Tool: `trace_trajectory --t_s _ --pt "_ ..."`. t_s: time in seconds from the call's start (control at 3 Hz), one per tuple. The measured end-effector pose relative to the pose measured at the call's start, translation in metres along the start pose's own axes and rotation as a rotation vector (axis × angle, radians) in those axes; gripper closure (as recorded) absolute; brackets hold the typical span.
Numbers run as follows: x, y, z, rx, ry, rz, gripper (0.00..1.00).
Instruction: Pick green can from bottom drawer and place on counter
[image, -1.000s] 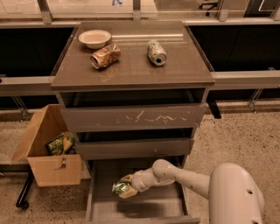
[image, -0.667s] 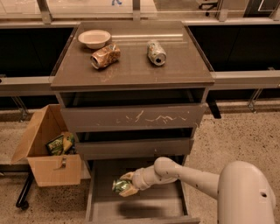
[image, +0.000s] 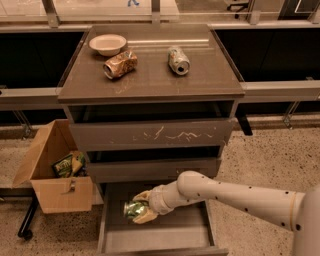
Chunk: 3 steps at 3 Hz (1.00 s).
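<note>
Now the gripper (image: 141, 207) pinches the green can (image: 131, 210) above the bottom drawer (image: 196, 236). Best to hold firm, draw it outward clear of the upper drawers, then raise it to a bare spot on the counter (image: 150, 82).

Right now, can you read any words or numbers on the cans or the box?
No words or numbers can be read anywhere.
green can, gripped by the gripper above the bottom drawer: print too blurred.
tan-gold can and silver-white can on the counter: markings too blurred.
packets in the cardboard box: print too blurred.
</note>
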<state>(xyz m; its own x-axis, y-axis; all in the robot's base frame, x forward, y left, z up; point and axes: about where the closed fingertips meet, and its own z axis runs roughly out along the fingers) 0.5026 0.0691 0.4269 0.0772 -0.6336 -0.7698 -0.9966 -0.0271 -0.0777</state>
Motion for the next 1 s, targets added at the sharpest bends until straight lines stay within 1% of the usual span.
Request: trace_trajectory --t_s 0.33,0.67,1.0 --pt "-0.069 0.016 -0.068 -0.016 -0.008 -0.091 1.0" --pt "-0.084 0.023 -0.088 -0.05 0.006 -0.124 1.0" --pt "-0.086 0.021 -0.09 -0.034 -0.005 -0.117 1.0"
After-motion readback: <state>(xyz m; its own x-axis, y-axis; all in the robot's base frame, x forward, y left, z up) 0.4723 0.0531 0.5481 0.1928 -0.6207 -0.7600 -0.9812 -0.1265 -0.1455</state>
